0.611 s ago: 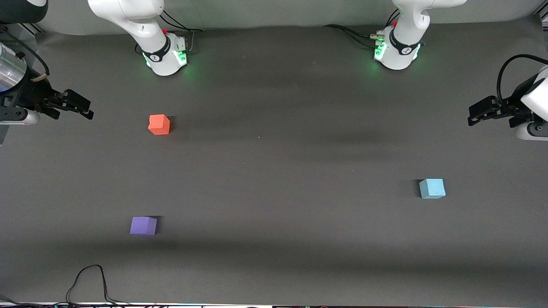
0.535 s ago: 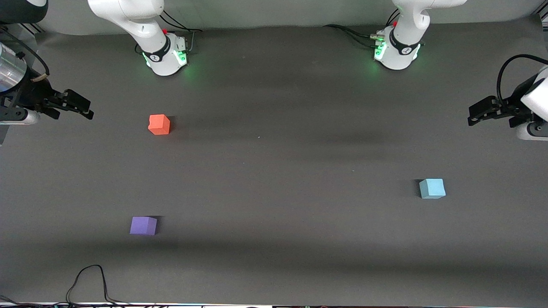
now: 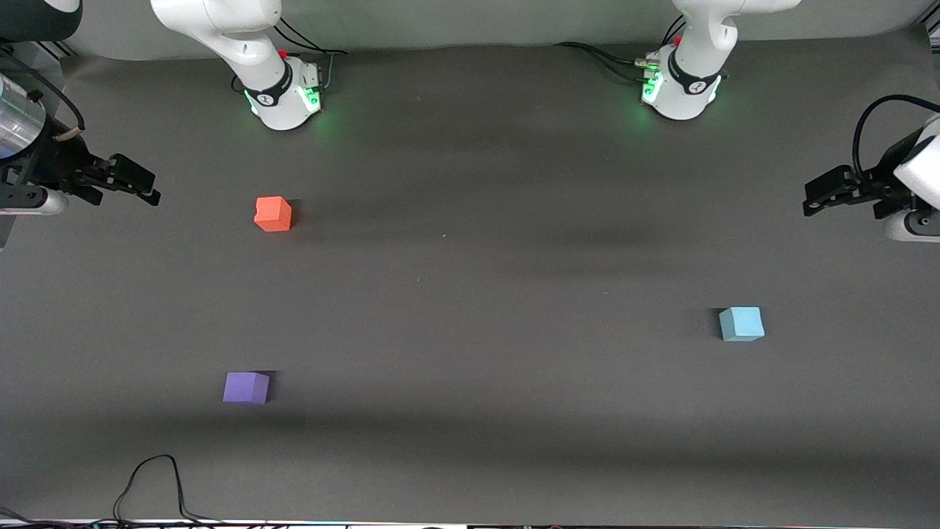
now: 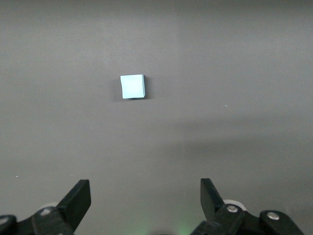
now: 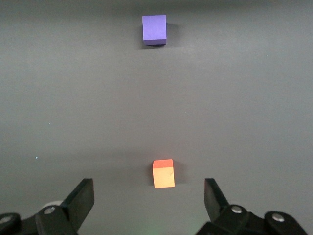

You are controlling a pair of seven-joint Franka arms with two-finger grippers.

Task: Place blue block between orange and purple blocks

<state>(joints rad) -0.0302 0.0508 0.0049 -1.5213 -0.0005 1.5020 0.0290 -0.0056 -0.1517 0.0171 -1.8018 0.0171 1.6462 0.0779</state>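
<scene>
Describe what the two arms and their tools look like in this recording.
Both arms are glossy white with rounded links, a black band near each base, and green lights glowing at the bases, where black cables run off. The left tool is black with two flat, wedge-shaped fingers, and a black cable loops above its white wrist. The right tool is also black, mounted below a silver cylindrical wrist section.

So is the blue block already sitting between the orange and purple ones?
No, the blue block lies alone toward the left arm's end, apart from the orange block and purple block.
</scene>
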